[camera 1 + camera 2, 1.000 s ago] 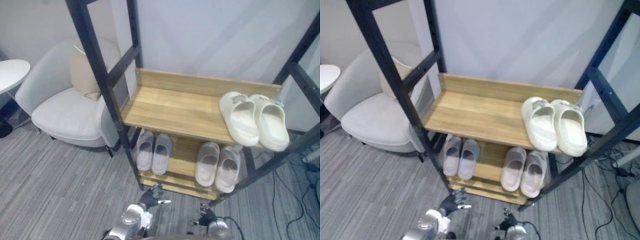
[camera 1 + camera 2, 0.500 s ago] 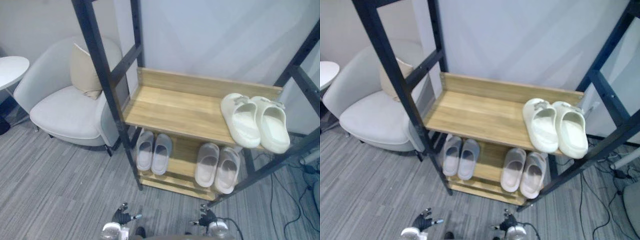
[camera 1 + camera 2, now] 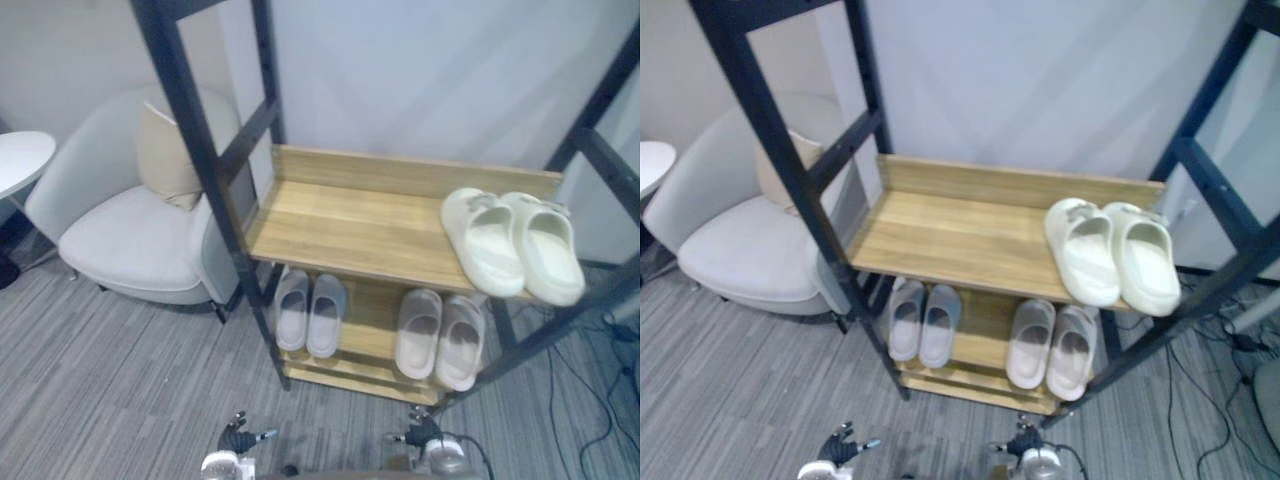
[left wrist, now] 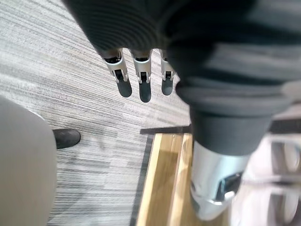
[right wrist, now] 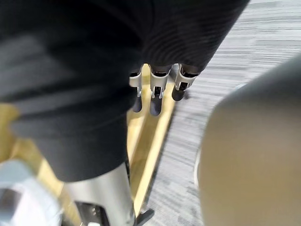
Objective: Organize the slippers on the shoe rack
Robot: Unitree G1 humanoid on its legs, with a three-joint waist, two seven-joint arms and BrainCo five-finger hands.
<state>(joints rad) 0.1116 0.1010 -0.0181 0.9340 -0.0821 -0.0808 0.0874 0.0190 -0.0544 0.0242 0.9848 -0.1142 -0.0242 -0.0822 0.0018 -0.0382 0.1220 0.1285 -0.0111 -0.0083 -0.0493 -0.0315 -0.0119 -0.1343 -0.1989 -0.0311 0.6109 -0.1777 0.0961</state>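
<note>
A black-framed shoe rack (image 3: pixel 200 190) has two wooden shelves. A cream pair of slippers (image 3: pixel 512 245) lies at the right end of the upper shelf (image 3: pixel 340 215). On the lower shelf a grey pair (image 3: pixel 310 312) lies at the left and a pale beige pair (image 3: pixel 440 338) at the right. My left hand (image 3: pixel 238 440) hangs low over the carpet in front of the rack, its fingers (image 4: pixel 139 84) straight and holding nothing. My right hand (image 3: pixel 420 432) hangs just as low to its right, fingers (image 5: pixel 157 94) straight and empty, with the lower shelf's wooden edge (image 5: pixel 150 141) past them.
A light grey armchair (image 3: pixel 130 230) with a beige cushion (image 3: pixel 165 155) stands left of the rack. A round white table (image 3: pixel 20 165) is at the far left. Loose cables (image 3: pixel 600 400) lie on the carpet at the right. A pale wall backs the rack.
My left hand has dropped from just in front of the lower shelf to the bottom of the view. The camera has shifted slightly. The slippers have not moved.
</note>
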